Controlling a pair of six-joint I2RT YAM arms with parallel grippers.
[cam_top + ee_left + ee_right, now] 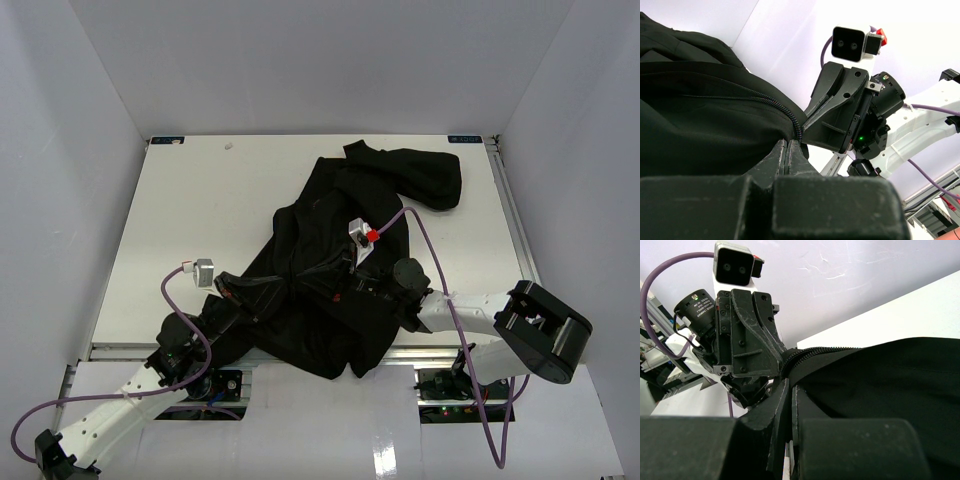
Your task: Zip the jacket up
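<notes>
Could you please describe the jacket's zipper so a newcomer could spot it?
A crumpled black jacket lies on the white table. Toward its near side the left claw and right claw pinch it. The zipper is the ribbed line of teeth ending there, the only ridged strip on smooth cloth.

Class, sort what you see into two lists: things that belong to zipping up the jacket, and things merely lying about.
Belongs to the job: jacket; its zipper; left gripper and right gripper, both shut on the fabric by the zipper.

Merely there: white table; purple cables; enclosure walls; a tiny speck at the table's far edge, too small to identify.
</notes>
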